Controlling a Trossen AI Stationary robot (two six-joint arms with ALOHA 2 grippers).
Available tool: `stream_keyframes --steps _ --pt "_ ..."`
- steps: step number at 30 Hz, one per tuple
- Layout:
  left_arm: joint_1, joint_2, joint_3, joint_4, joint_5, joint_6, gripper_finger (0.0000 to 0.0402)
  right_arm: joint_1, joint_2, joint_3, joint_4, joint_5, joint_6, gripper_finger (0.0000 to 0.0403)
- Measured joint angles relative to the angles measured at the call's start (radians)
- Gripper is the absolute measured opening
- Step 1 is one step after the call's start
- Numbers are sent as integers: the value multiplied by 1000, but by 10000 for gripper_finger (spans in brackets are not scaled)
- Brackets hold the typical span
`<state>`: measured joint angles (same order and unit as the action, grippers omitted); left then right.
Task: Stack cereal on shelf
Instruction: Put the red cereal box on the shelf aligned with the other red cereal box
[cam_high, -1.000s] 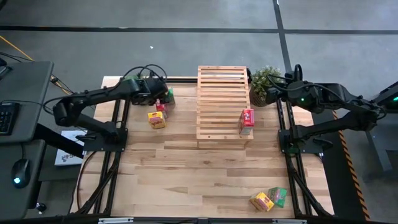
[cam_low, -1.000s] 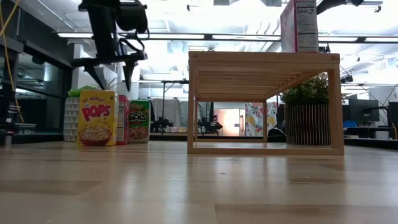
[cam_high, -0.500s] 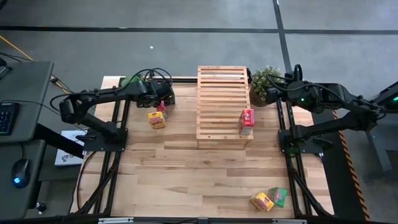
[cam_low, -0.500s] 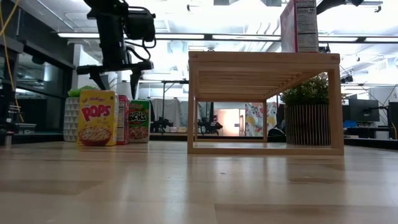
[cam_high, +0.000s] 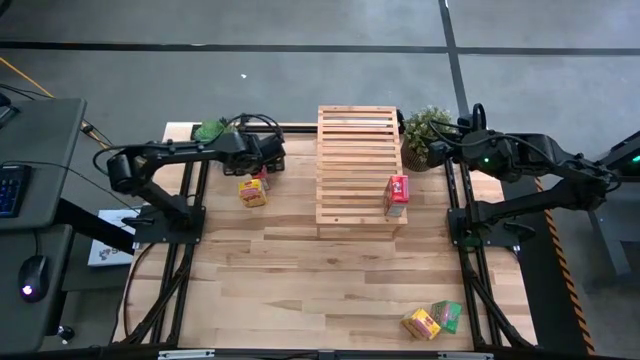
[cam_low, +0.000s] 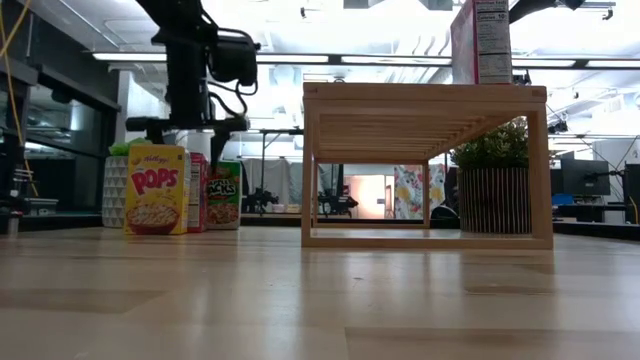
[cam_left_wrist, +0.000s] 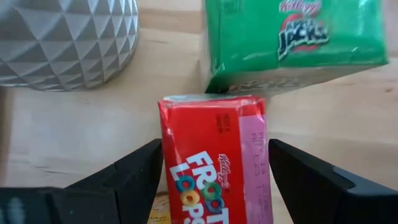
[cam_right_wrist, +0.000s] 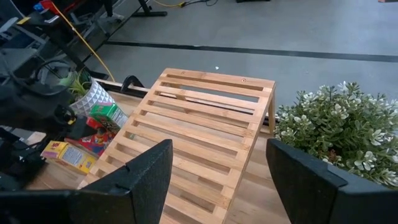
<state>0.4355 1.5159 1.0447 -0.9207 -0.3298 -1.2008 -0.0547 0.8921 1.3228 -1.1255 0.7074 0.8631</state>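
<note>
— Standing on the bench (cam_high: 300, 270) left of the light slatted wooden shelf (cam_high: 352, 165) is a small red cardboard cereal box (cam_left_wrist: 214, 158), right?

— Yes. It sits between the spread fingers (cam_left_wrist: 118, 180) of the left pincer (cam_high: 268, 160), which is released and not gripping it. Just behind it is a green cereal box (cam_left_wrist: 292, 37), and just beside it a yellow cereal box (cam_high: 252, 192); a white faceted plant pot (cam_left_wrist: 68, 37) stands near.

— And on the shelf?

— A second red cereal box (cam_high: 397, 195) stands upright on the shelf's top, near its right front corner.

— Other boxes?

— Another yellow box (cam_high: 421, 323) and another green box (cam_high: 447, 315) lie touching at the bench's front right, well apart from the shelf.

— The right pincer (cam_high: 440, 150)?

— Hovering open and empty by the leafy potted plant (cam_high: 425, 132) at the shelf's back right corner.
</note>
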Motion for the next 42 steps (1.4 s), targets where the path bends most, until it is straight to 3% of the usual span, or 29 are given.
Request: stream_keyframes --steps 14,27,33,42 --pt "0 41 0 -2 3 2 270 0 0 0 0 0 0 252" --pt "0 35 0 -2 7 28 138 0 0 0 0 0 0 252" --pt "0 -60 0 -3 94 109 126 0 0 0 0 0 7 252" --pt "-5 -361 61 70 294 267 137 0 0 0 0 0 19 252"
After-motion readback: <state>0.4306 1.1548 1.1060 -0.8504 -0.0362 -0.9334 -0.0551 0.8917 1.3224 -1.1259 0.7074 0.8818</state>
